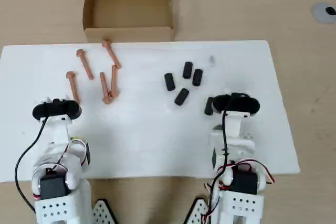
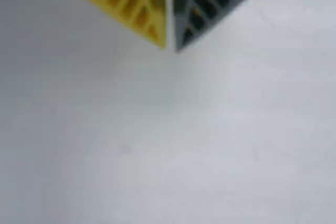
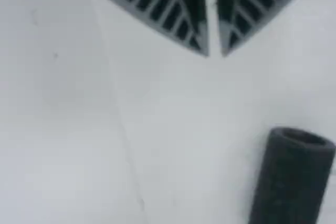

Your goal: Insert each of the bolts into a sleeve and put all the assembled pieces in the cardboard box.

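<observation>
Surface (image 1: 310, 77) at start state: bolts (image 1: 112, 56) far left, sleeves (image 1: 181, 96) right, box (image 1: 128, 34) far, nothing assembled. Fingers together, empty: left end effector (image 2: 170, 44), right end effector (image 3: 214, 51) — next, open onto a bolt and nearest sleeve (image 3: 291, 177).

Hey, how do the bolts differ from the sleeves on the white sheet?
The bolts are copper-coloured, long and thin with heads; the sleeves are black, short and stubby. In the high view the bolts lie on the left of the white sheet, the sleeves on the right. Both: five, lying loose, outside the cardboard box.
</observation>
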